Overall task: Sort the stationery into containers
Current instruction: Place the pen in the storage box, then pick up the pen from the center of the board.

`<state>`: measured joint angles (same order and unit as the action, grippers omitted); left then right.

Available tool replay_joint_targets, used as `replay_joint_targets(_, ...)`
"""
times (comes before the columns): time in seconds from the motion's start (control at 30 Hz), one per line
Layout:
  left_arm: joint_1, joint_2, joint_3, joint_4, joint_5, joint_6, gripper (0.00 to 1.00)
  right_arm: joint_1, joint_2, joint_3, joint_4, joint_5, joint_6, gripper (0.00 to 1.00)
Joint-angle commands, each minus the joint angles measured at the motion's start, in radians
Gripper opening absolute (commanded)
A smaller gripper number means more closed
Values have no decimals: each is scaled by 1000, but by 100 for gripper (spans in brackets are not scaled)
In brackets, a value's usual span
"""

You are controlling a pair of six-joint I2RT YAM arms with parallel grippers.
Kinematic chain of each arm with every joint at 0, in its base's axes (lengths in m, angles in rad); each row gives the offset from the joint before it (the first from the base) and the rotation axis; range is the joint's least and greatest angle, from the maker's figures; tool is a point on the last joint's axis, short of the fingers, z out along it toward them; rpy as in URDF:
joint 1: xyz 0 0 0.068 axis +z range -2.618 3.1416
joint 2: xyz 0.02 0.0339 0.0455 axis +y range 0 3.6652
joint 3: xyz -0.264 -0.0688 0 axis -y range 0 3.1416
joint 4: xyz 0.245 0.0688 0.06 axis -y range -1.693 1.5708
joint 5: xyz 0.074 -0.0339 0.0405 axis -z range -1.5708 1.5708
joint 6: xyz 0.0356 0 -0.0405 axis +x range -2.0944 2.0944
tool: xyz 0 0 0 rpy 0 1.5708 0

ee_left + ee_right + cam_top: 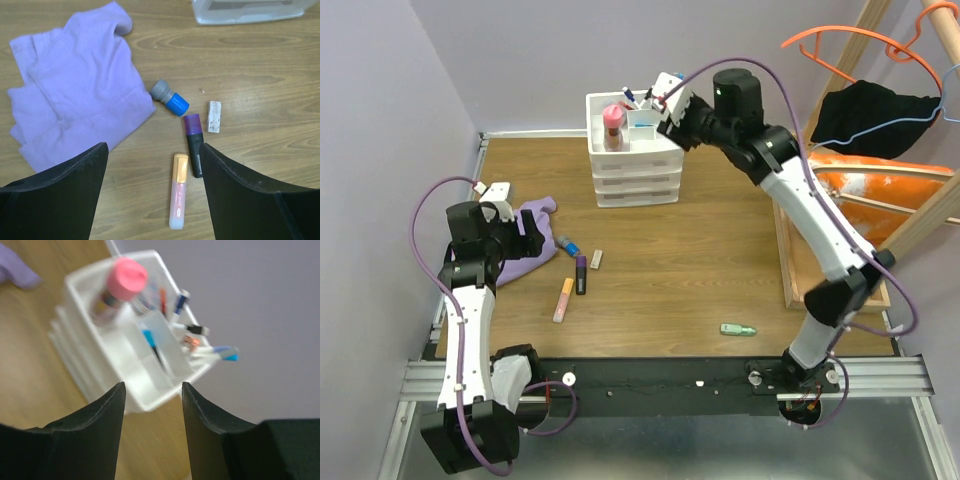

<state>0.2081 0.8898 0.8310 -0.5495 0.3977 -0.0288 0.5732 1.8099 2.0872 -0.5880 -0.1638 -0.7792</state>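
Organiser (638,182) stands at the far side, pens (220,351) upright in its top compartments. Right gripper (152,387) hangs over it, jaws parted, nothing between them. Purple cloth (75,100) lies left. Left gripper (154,150) hovers wide open and empty over an orange highlighter (179,192) and purple marker (194,142) — side by side.

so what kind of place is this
Probably a robot test bench in a lab: two arms bolted to a metal rail at a wooden table, boxed in by plain lilac walls.
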Motion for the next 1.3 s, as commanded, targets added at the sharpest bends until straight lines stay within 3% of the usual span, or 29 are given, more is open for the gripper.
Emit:
replay_joint_targets(0.0,4,-35,5,-32,-98,-57,84,114,-102,-223,-47,-273,398,58)
replay_joint_targets(0.17,36,-25,17,-47,-181,-103,85,249,-63,-283,-116,-397,463,60)
replay_joint_targets(0.27,56,-19,31,-56,-224,-114,86,275,26,-276,-154,-506,527,55)
replay_joint_targets(0.33,66,-20,46,-55,-241,-115,86,292,54,-315,-83,-499,601,54)
replay_joint_targets(0.53,80,-11,114,-98,-257,-83,86,304,210,-323,28,-339,1027,49)
replay_joint_targets(0.6,88,-44,120,-113,-264,-65,86,327,317,-239,21,-265,1163,46)
replay_joint_targets(0.77,100,-94,103,-92,-287,-109,87,330,425,-179,30,-246,1255,50)
replay_joint_targets(0.97,231,-98,68,-84,-261,-236,90,336,496,-144,42,-255,1330,52)
replay_joint_targets(1.27,232,-106,77,-93,-255,-220,90,381,588,-27,2,-143,1370,52)
